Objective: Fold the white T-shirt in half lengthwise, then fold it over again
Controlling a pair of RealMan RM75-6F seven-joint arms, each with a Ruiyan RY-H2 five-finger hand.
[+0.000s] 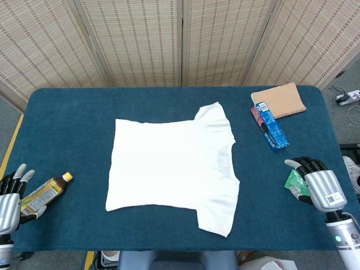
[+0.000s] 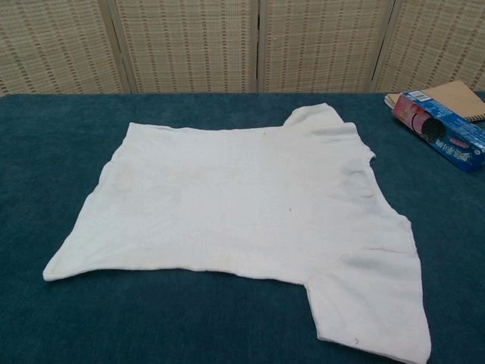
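The white T-shirt lies spread flat in the middle of the blue table, collar and sleeves to the right, hem to the left. The chest view shows the T-shirt unfolded, with neither hand in frame. My left hand hovers at the table's near left corner, fingers apart, far from the shirt. At the near right edge hovers my right hand, its fingers bent downward, a little way off the lower sleeve. Neither hand touches the shirt.
A tea bottle lies below my left hand's fingers. A green packet lies under my right hand's fingertips. A blue snack box and a tan notebook sit at the back right. Woven screens stand behind the table.
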